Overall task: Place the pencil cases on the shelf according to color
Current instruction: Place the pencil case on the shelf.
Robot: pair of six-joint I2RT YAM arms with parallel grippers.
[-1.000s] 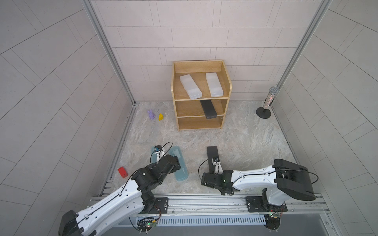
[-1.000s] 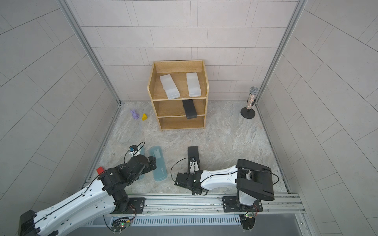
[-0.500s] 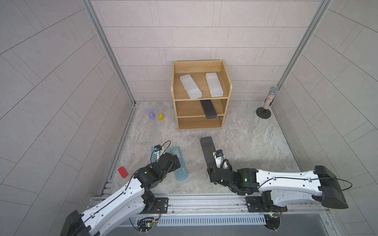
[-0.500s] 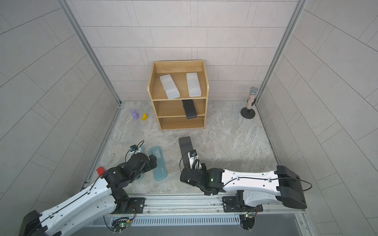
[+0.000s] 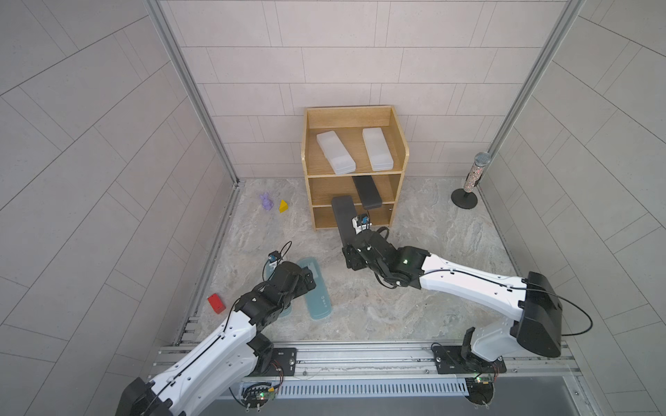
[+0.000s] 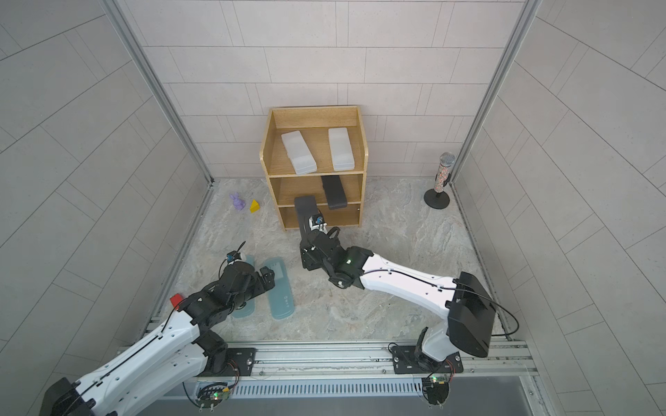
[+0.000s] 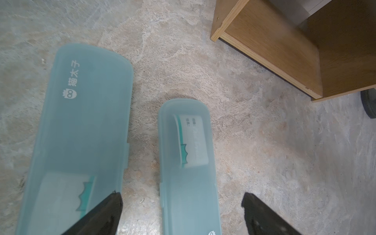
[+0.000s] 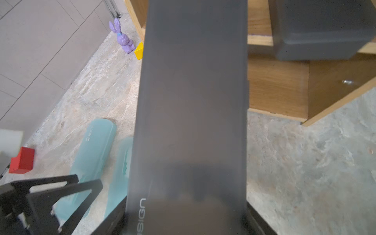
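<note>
1. Your right gripper point(image 5: 351, 246) is clenched on the near end of a black pencil case point(image 5: 342, 219); the case's long axis runs from the jaws straight toward the shelf point(image 5: 324, 187); its far end leads and overlaps the shelf front, left half, at the middle tier's lip; you cannot tell whether it has entered.
2. A second black case point(image 5: 367, 192) lies on the middle tier right of centre, near end overhanging the front edge; bare board shows to its left; the two black cases are near but apart.
3. On the top tier lie a skewed white case point(image 5: 336, 152) and a straight white case point(image 5: 377, 149), both lengthwise front to back.
4. Your left gripper point(image 7: 181, 196) is released, fingers astride a teal case point(image 7: 187, 162); a second teal case point(image 7: 81, 132) lies just beside it, roughly parallel; both lie flat on the floor point(image 5: 414, 309).
5. The red block point(image 5: 216, 303), purple rabbit point(image 5: 266, 201), yellow wedge point(image 5: 284, 206) and microphone stand point(image 5: 468, 187) are well apart from the held case.
</note>
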